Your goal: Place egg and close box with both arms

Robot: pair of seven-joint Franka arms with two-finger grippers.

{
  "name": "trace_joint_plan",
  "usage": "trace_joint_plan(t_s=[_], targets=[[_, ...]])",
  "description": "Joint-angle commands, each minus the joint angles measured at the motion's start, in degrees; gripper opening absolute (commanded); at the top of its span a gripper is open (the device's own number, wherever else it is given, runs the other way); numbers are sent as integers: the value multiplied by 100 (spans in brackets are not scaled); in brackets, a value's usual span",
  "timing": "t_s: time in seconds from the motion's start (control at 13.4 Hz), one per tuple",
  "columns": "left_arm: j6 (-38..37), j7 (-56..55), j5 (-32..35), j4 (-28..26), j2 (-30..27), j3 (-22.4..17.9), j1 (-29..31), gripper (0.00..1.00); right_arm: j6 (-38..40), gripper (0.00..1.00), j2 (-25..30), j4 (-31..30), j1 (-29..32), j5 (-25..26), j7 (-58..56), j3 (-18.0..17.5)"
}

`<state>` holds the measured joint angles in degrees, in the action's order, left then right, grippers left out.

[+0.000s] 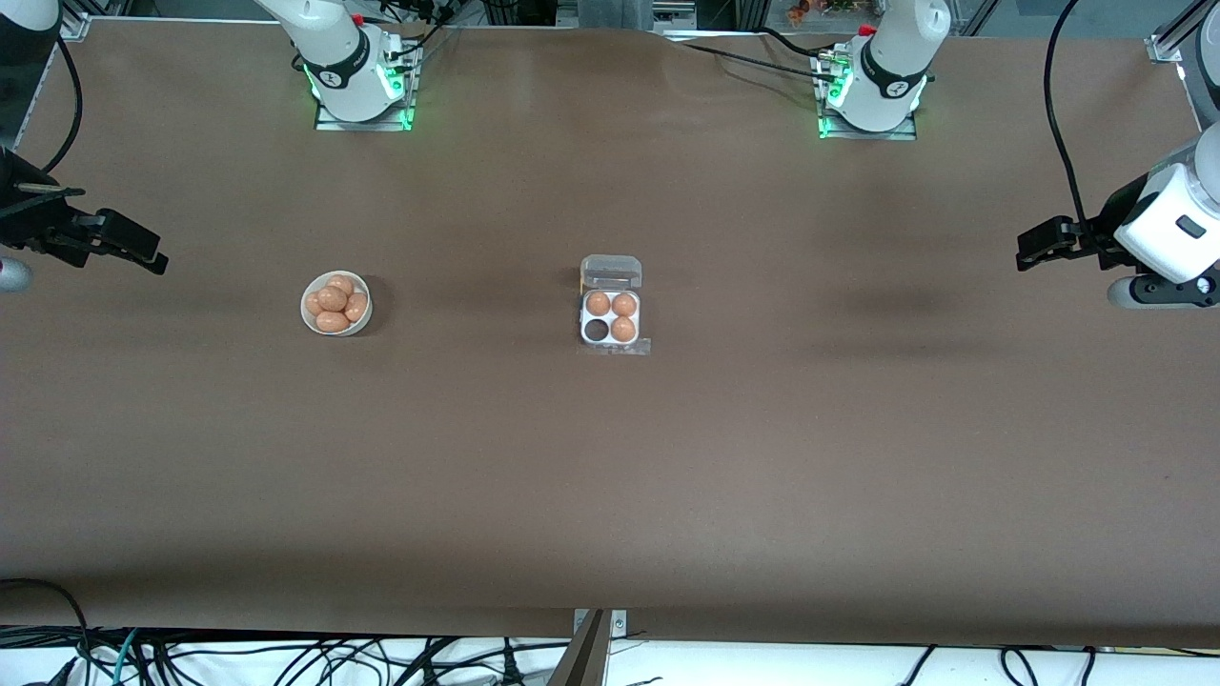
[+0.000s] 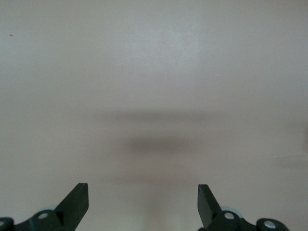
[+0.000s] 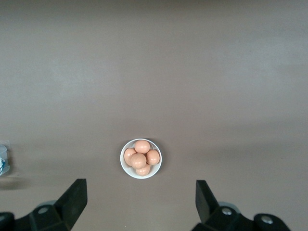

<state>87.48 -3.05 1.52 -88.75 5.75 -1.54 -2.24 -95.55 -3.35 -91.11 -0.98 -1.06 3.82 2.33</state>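
Nearest the front camera we find the box (image 1: 611,316), sitting mid-tabletop (image 1: 667,457) with its clear lid (image 1: 611,272) hinged open at its 12 o'clock side. Three of its four cells hold brown eggs (image 1: 610,304); the cell at 7 o'clock is empty (image 1: 597,330). Outward at the box's 9 o'clock, toward the right arm's end, we see a white bowl (image 1: 335,304) holding five eggs, well apart from the box. The right end effector (image 3: 140,202) hangs over the tabletop's edge at that end, fingers spread wide, gripping nothing, the bowl in its wrist view. The left end effector (image 2: 143,202) hangs over bare tabletop at the box's 3 o'clock, likewise wide open and empty.
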Motion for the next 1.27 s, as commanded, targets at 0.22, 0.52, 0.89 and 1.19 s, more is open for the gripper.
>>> trace_joint_plan(t_s=[0.22, 0.52, 0.89, 1.19], targets=[[-100, 15, -116, 191, -21, 31, 30, 100, 28, 100, 72, -73, 28, 27, -57, -13], [-108, 23, -116, 227, -21, 31, 30, 100, 28, 100, 80, -73, 28, 27, -57, -13], [-108, 24, -108, 227, -12, 31, 30, 100, 28, 100, 72, -73, 28, 27, -57, -13], [-108, 15, -108, 227, -12, 31, 30, 100, 28, 100, 80, -73, 28, 27, -57, -13]])
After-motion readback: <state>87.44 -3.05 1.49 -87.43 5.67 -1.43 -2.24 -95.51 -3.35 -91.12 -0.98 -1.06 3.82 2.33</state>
